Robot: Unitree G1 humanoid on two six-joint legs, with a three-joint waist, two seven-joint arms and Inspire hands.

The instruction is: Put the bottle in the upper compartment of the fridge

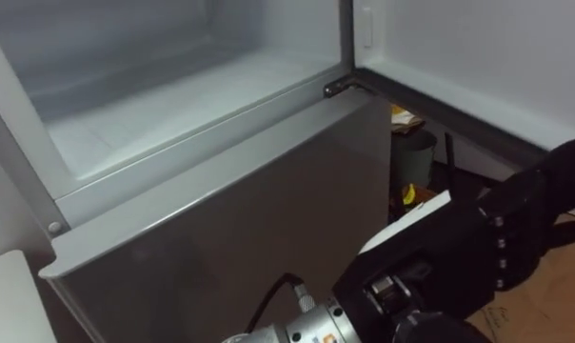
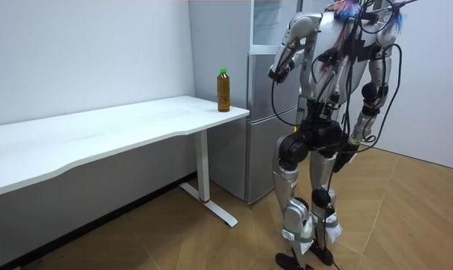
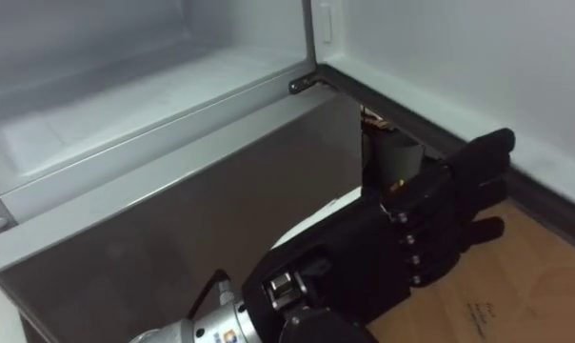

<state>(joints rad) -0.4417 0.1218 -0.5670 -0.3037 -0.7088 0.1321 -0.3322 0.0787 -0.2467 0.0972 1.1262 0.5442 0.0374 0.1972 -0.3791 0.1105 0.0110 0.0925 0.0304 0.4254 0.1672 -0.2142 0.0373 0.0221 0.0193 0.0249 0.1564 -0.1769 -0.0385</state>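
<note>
Left hand (image 3: 368, 248), spread flat and empty, hovers by the open upper fridge (image 1: 173, 105); bottle (image 2: 223, 90) stands on table (image 2: 99, 131).

Plain pale wall (image 2: 84, 52) behind a long white desk (image 2: 99, 135) on a white T-foot leg (image 2: 204, 169). Wood-pattern floor (image 2: 414, 217), herringbone laid. Lighting even throughout.

Plain test room: white desk (image 2: 99, 135), grey fridge (image 2: 260, 135), wood floor (image 2: 174, 240).

upper fridge (image 1: 173, 124): top cut off | left hand (image 1: 497, 238): fingers clipped at edge | dark cup (image 3: 392, 154): lower part hidden
</note>
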